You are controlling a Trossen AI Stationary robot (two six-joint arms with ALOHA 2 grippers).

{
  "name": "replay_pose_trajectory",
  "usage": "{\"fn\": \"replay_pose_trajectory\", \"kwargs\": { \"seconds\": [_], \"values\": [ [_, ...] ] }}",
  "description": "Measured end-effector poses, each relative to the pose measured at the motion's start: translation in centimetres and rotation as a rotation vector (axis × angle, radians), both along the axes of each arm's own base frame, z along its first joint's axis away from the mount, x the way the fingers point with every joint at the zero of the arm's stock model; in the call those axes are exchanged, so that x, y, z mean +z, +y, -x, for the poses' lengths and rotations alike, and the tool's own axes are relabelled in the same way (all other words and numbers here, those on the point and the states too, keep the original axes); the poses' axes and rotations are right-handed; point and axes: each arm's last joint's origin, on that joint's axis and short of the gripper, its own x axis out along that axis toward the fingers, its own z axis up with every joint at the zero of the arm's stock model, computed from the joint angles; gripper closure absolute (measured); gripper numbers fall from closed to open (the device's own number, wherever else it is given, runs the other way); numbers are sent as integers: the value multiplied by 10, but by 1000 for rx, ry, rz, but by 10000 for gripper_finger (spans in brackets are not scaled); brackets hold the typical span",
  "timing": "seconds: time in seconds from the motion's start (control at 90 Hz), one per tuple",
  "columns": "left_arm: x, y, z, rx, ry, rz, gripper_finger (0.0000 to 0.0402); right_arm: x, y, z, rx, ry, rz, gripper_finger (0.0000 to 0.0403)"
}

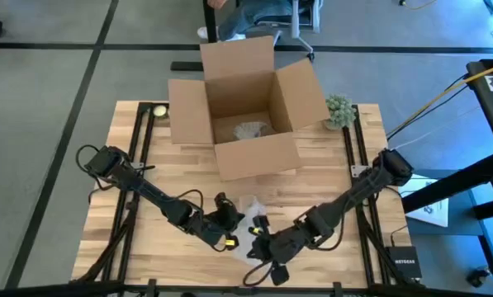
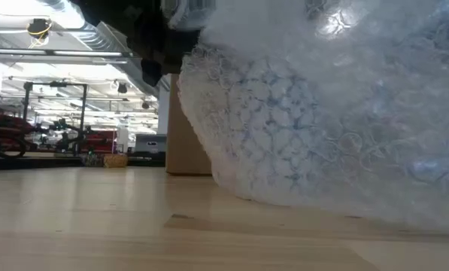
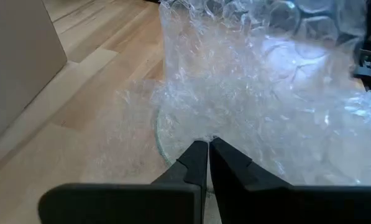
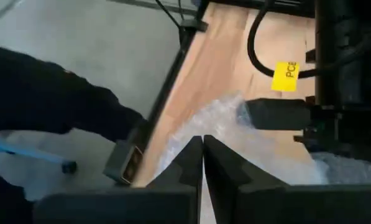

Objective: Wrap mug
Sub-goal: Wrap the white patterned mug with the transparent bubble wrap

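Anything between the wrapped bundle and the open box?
Nothing visible. In the high view, bare table lies between the bubble wrap, pinched by the left gripper and right gripper, and the cardboard box, whose flaps stand open.

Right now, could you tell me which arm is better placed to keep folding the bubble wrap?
Probably the left. The left gripper is shut on the bubble wrap edge, with the sheet rising ahead of it. The right gripper also pinches wrap, but faces the table edge.
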Motion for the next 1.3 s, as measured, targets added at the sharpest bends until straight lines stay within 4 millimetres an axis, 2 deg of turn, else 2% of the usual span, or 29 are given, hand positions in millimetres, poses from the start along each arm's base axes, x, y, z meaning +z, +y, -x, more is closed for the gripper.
{"fn": "replay_pose_trajectory", "kwargs": {
  "seconds": [0.178, 0.278, 0.422, 0.678, 0.8, 0.889, 0.967, 1.111, 1.3],
  "values": [
    [0, 0, 0, 3, 0, -2, 402, -17, 12, 1, 78, 51, 18, 402],
    [0, 0, 0, 4, 0, -3, 402, -16, 21, 4, 127, 14, 14, 402],
    [0, 0, 0, 5, -3, -3, 402, -20, 20, 3, 105, 23, 40, 402],
    [1, 0, 0, 4, -7, -3, 402, -42, -13, -7, -235, 35, 296, 402],
    [1, 0, 0, 4, -7, -3, 402, -31, -27, -5, -355, 29, 390, 402],
    [0, 0, 0, 2, -6, -4, 402, -22, -37, -5, -394, 39, 392, 402],
    [1, 0, 0, 1, -6, -3, 402, -22, -49, -7, -424, 86, 384, 402],
    [1, 0, 0, -1, -6, -4, 402, -33, -68, -13, -415, 223, 337, 402],
    [1, 0, 0, -1, -6, -4, 402, -57, -77, -24, -381, 337, 314, 402]
  ]
}}
